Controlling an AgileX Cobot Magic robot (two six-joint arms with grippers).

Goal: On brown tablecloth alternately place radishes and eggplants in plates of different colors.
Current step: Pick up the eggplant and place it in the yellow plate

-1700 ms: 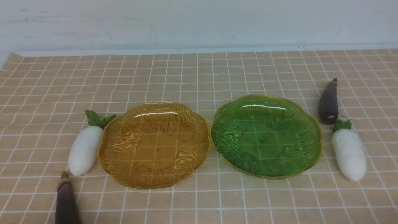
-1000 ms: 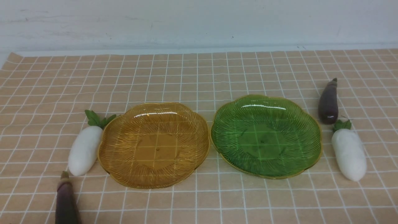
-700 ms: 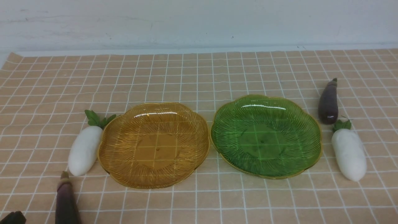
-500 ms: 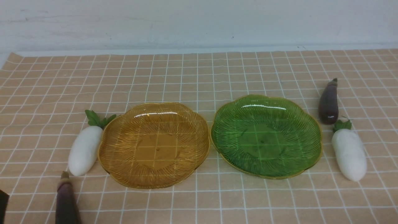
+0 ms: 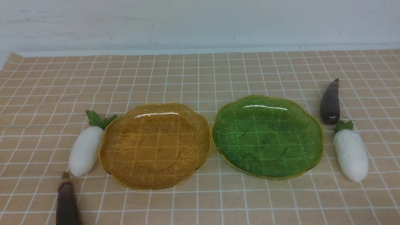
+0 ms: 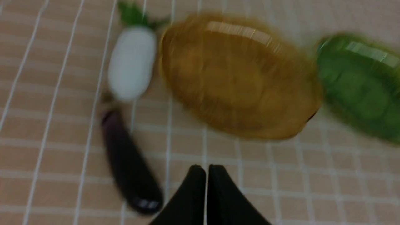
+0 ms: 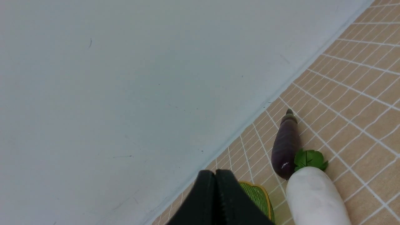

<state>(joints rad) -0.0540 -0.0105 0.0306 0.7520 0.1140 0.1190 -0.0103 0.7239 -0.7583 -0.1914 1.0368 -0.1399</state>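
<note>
On the brown tablecloth an amber plate and a green plate lie side by side, both bare. One radish touches the amber plate's left rim, with an eggplant in front of it. On the right lie the other eggplant and radish. Neither arm shows in the front view. My left gripper is shut and holds nothing, hovering near the eggplant and radish. My right gripper is shut and bare, near the radish and eggplant.
A pale wall rises just behind the cloth's far edge. The cloth's left corner ends at the far left. The left wrist view is blurred.
A dark part of my left arm showed briefly at the bottom left corner of the front view and has left it. The vegetables and plates have not moved.
</note>
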